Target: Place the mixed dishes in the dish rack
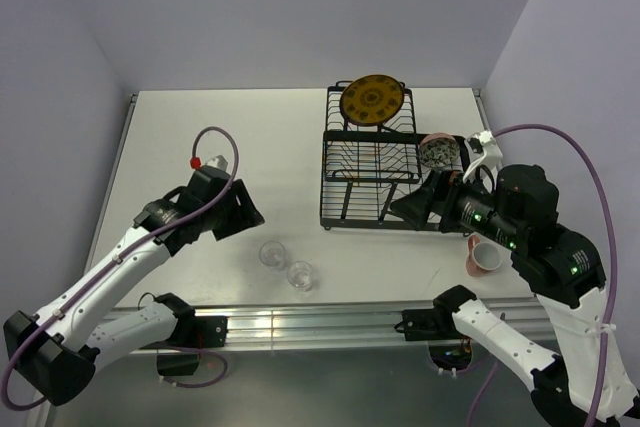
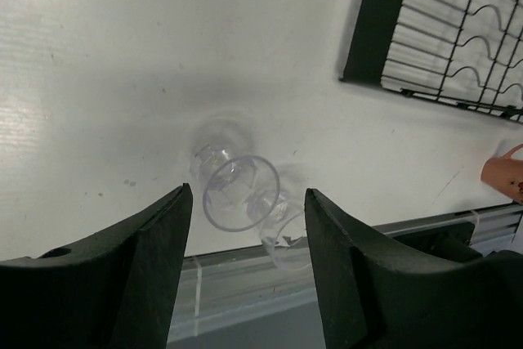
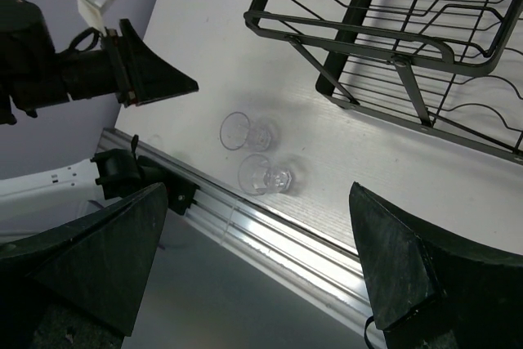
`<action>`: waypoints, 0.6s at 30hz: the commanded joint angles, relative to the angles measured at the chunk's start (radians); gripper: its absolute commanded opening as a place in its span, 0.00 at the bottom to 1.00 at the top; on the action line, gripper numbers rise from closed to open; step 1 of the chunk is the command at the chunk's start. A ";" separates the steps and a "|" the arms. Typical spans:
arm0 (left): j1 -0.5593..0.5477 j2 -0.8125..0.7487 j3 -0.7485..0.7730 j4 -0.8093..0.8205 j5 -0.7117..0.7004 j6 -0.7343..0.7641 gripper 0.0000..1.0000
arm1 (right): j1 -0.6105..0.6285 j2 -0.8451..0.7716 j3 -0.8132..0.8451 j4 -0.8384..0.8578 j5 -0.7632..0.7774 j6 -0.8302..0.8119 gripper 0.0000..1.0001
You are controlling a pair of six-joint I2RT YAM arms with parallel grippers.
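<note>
The black wire dish rack (image 1: 372, 175) stands at the table's back right. The yellow-orange plate (image 1: 372, 100) stands upright in its far end. The small patterned bowl (image 1: 440, 151) sits at the rack's right end. Two clear tumblers (image 1: 272, 253) (image 1: 300, 275) stand side by side near the front edge. My left gripper (image 1: 238, 210) is open and empty, above and left of them. In the left wrist view the nearer tumbler (image 2: 241, 192) shows between the open fingers, well below them. My right gripper (image 1: 407, 209) is open and empty at the rack's front right corner. The tumblers (image 3: 243, 131) (image 3: 265, 175) also show in the right wrist view.
A pink mug (image 1: 487, 256) lies on the table under my right arm, and shows in the left wrist view (image 2: 507, 173). The aluminium rail (image 1: 330, 315) runs along the front edge just beyond the tumblers. Walls close in at left, back and right.
</note>
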 commanded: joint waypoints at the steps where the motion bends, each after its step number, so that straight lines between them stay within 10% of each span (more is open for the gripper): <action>1: -0.018 -0.009 -0.043 -0.006 0.027 -0.048 0.62 | -0.001 -0.019 -0.013 0.020 0.002 -0.013 0.99; 18: -0.145 0.150 -0.103 0.042 -0.025 -0.048 0.56 | -0.003 -0.025 0.033 -0.009 0.031 -0.030 0.99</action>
